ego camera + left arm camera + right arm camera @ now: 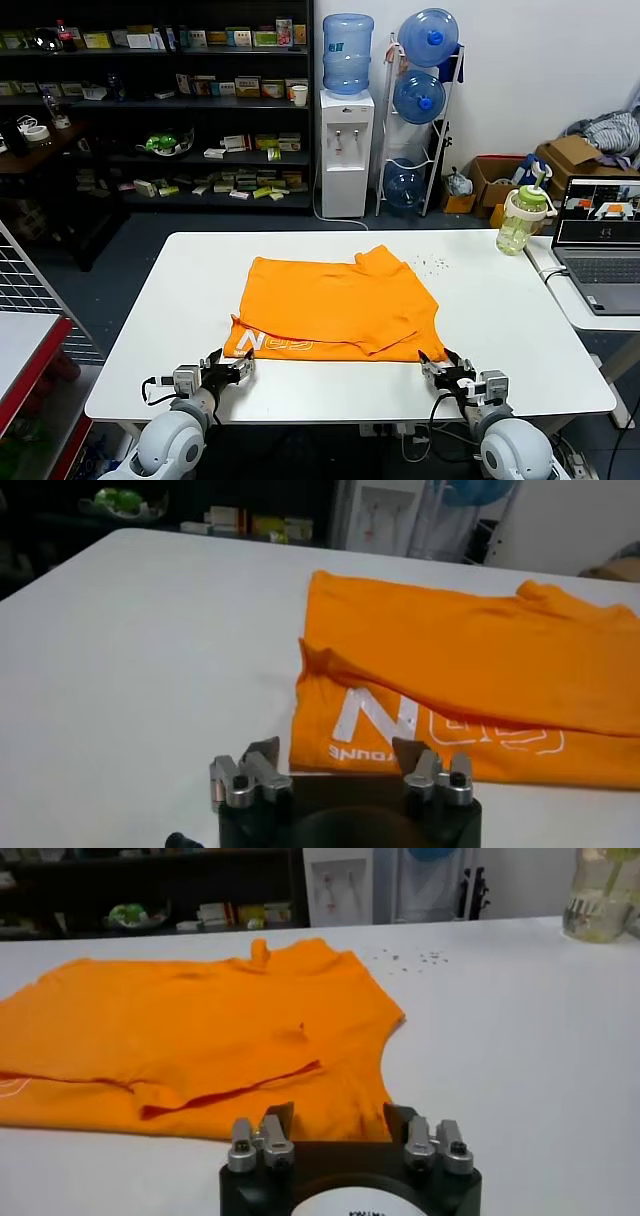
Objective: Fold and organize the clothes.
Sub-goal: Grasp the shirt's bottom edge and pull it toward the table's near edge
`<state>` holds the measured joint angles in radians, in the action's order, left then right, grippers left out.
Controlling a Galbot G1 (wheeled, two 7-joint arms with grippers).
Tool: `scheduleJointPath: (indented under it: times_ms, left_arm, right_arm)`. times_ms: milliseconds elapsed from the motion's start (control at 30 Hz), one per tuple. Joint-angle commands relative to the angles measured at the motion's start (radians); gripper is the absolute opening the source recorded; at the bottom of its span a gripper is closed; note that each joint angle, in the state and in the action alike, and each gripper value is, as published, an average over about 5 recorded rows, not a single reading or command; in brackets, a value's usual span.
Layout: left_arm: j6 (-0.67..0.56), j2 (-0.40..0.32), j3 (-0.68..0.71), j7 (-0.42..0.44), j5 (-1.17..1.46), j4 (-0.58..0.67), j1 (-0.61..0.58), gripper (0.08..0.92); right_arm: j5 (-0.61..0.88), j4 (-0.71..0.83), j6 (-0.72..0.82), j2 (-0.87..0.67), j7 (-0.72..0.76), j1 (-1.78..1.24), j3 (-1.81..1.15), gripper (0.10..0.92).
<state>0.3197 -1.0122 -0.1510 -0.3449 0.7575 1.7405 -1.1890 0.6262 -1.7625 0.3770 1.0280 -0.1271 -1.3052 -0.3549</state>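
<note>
The orange T-shirt [340, 305] lies partly folded in the middle of the white table [500, 300], with white lettering along its near left edge. It also shows in the left wrist view [450, 670] and in the right wrist view [190, 1038]. My left gripper [232, 366] is open and empty on the table just in front of the shirt's near left corner [338, 760]. My right gripper [445, 368] is open and empty just in front of the shirt's near right corner [338, 1120]. Neither gripper touches the cloth.
A green-lidded drink bottle [523, 220] stands at the table's far right corner. A laptop [598, 245] sits on a side table to the right. Small crumbs [432, 265] lie behind the shirt. Shelves, a water dispenser and boxes stand far behind.
</note>
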Motion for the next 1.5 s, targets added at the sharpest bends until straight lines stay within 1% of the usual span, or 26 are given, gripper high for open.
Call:
scheduleJointPath:
  times_ms: [33, 267, 400, 500, 600, 700, 767, 867, 1033, 1167, 1300, 1400, 1500]
  left_arm:
    - [0.000, -0.002, 0.002, 0.000, 0.001, -0.010, 0.003, 0.680]
    - [-0.002, -0.005, 0.002, -0.002, -0.005, -0.007, 0.002, 0.473]
    - [-0.003, -0.003, -0.001, -0.007, -0.005, 0.006, -0.003, 0.360]
    - [-0.004, 0.004, -0.006, -0.015, -0.003, 0.029, -0.012, 0.273]
    - [-0.004, 0.022, -0.015, -0.030, 0.004, 0.070, -0.032, 0.187]
    - [-0.004, 0.052, -0.029, -0.044, 0.017, 0.127, -0.070, 0.120]
    - [-0.003, 0.073, -0.046, -0.048, 0.026, 0.166, -0.106, 0.104]
    - [-0.002, 0.100, -0.091, -0.049, 0.037, 0.223, -0.177, 0.103]
    - [-0.001, 0.131, -0.169, -0.049, 0.050, 0.312, -0.331, 0.103]
    - [-0.001, 0.135, -0.194, -0.054, 0.052, 0.369, -0.430, 0.103]
    - [0.003, 0.121, -0.199, -0.059, 0.048, 0.396, -0.486, 0.103]
    - [0.011, 0.109, -0.203, -0.061, 0.045, 0.398, -0.500, 0.136]
    - [0.013, 0.105, -0.214, -0.058, 0.043, 0.396, -0.497, 0.216]
  right_arm:
    - [0.018, 0.003, 0.013, -0.001, -0.005, -0.002, -0.004, 0.470]
    - [0.019, -0.006, 0.005, -0.005, -0.015, -0.009, -0.008, 0.262]
    - [0.019, -0.025, -0.004, -0.010, -0.022, -0.020, -0.015, 0.156]
    - [0.028, -0.051, -0.007, -0.020, -0.033, -0.034, -0.022, 0.124]
    - [0.047, -0.087, -0.002, -0.036, -0.049, -0.059, -0.030, 0.124]
    - [0.072, -0.129, 0.010, -0.060, -0.071, -0.094, -0.041, 0.124]
    - [0.089, -0.150, 0.020, -0.077, -0.085, -0.121, -0.050, 0.124]
    - [0.103, -0.180, 0.034, -0.101, -0.099, -0.174, -0.066, 0.124]
    - [0.110, -0.248, 0.048, -0.119, -0.110, -0.288, -0.107, 0.124]
    - [0.105, -0.300, 0.058, -0.121, -0.117, -0.367, -0.129, 0.124]
    - [0.086, -0.328, 0.067, -0.110, -0.126, -0.408, -0.136, 0.124]
    - [0.065, -0.335, 0.071, -0.100, -0.133, -0.415, -0.137, 0.157]
    - [0.040, -0.339, 0.059, -0.096, -0.132, -0.410, -0.138, 0.232]
